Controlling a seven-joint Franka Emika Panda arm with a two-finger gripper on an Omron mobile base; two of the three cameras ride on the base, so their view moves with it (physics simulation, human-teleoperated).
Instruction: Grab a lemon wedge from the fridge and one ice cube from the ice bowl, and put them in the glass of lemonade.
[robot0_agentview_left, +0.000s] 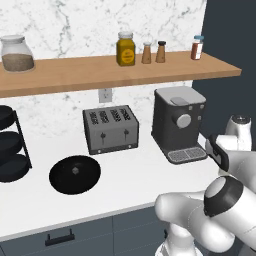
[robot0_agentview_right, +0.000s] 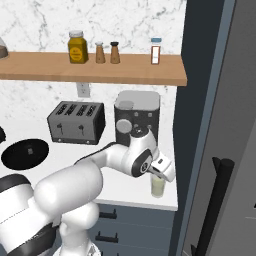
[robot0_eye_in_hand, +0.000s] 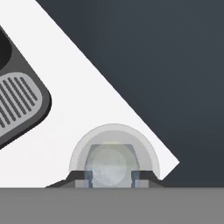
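**Grey grille to dark fridge: ice held over the lemonade**

Grey and ribbed, far off to the left of the hand: coffee machine's drip tray (robot0_eye_in_hand: 22, 105), well apart from the fingers. Next, moving right, bare white counter (robot0_eye_in_hand: 87, 87), running to a corner just right of the hand.

Directly under the gripper (robot0_eye_in_hand: 111, 177), and near that counter corner: glass of lemonade (robot0_eye_in_hand: 78, 154), upright, seen straight down its mouth. From the right base camera, gripper (robot0_agentview_right: 160, 175) hung just above the tumbler (robot0_agentview_right: 158, 189), pale yellowish liquid showing through its wall.

Between the fingertips (robot0_eye_in_hand: 78, 176): ice cube (robot0_eye_in_hand: 109, 162), pale, translucent, rounded at the edges. Looked pinched at a narrow spread, one pad on each flat side, centred over the glass's opening. Could not tell whether touching the liquid or clear of it. Could not make out a lemon wedge in the drink either.

Judged slick and wet, light, hard yet quick to squirt out of a pinch; best taken on two opposite flat faces, at mid-height, with modest squeeze. Judged the glass light, smooth and easy to tip, being so close to the counter's edge; better let the cube fall from low over the mouth than knock the rim.

Rightmost, beyond the counter edge and right of the hand: fridge (robot0_agentview_right: 200, 100), dark grey-blue, its black bar handle (robot0_agentview_right: 216, 200) lower down.
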